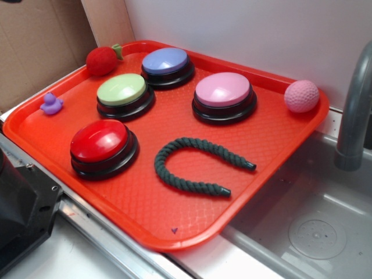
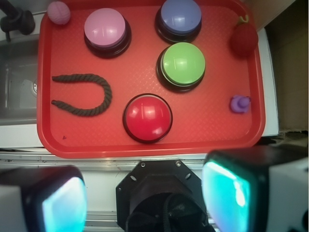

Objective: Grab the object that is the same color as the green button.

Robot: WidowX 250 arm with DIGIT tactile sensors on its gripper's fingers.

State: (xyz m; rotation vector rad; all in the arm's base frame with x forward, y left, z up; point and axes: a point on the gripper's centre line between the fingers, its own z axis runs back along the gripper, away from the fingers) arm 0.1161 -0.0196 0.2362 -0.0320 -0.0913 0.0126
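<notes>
- Rope [image 1: 189,164]: bent in a U on the tray [image 1: 145,215], near its sink-side edge, beside the red button [image 1: 103,146].
- Green button [image 1: 124,94]: mid-tray.
- End effector [image 2: 145,193]: released, off the tray, grasping nothing.

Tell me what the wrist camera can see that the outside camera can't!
Only the wrist view shows the pincer, with its two fingers wide apart and nothing between them.

Both views show the grey faucet pipe and the sink drain.

Both show the orange tray, the dark green rope bent in a U, the green button, the red, blue and pink buttons, the pink ball, the purple duck and the red strawberry toy.
</notes>
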